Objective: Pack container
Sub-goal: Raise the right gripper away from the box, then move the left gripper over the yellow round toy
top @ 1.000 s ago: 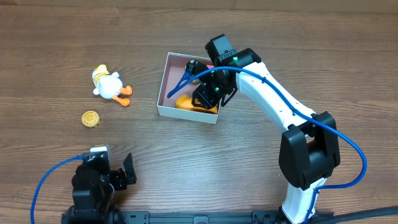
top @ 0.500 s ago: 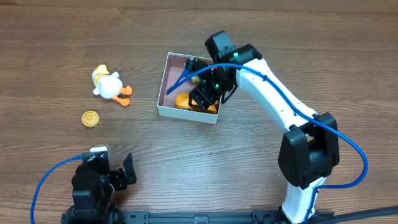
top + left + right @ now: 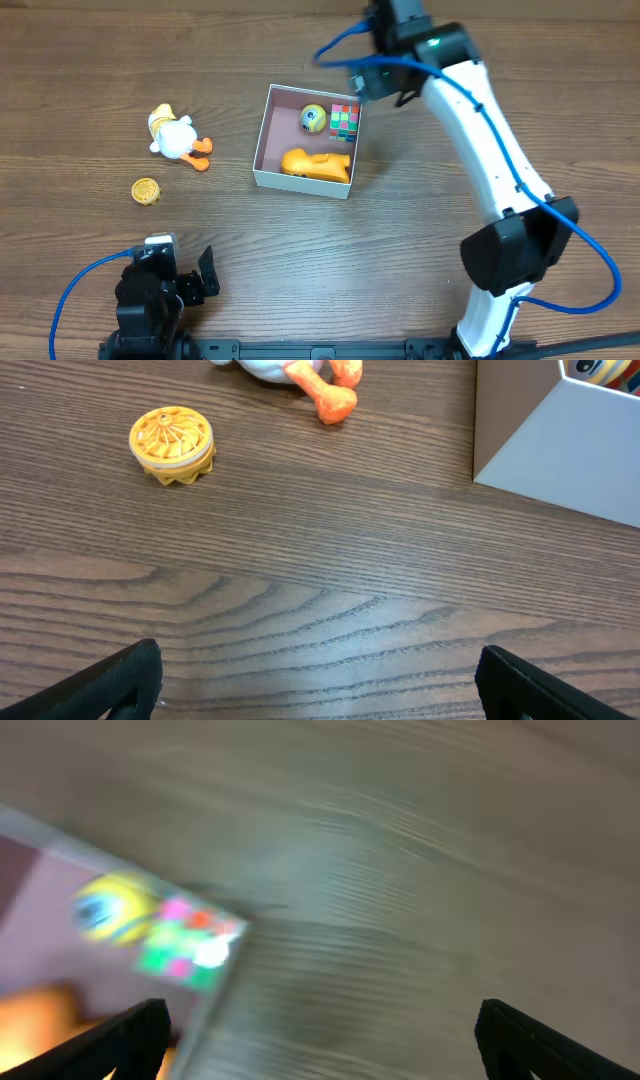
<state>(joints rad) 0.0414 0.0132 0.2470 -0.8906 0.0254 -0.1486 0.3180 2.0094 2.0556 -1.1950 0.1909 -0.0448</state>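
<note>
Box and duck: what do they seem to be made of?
The box looks like thin card or paperboard: flat matte white walls with sharp folded corners. The duck looks like moulded plastic or rubber: a smooth, rounded white body with orange feet. Which of the two, I cannot tell.

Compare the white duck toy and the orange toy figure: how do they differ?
The white duck toy lies on the wooden table, left of the white-walled square container; the orange toy figure lies inside it. The duck is mostly white, the figure wholly orange. Both are small toys.
</note>
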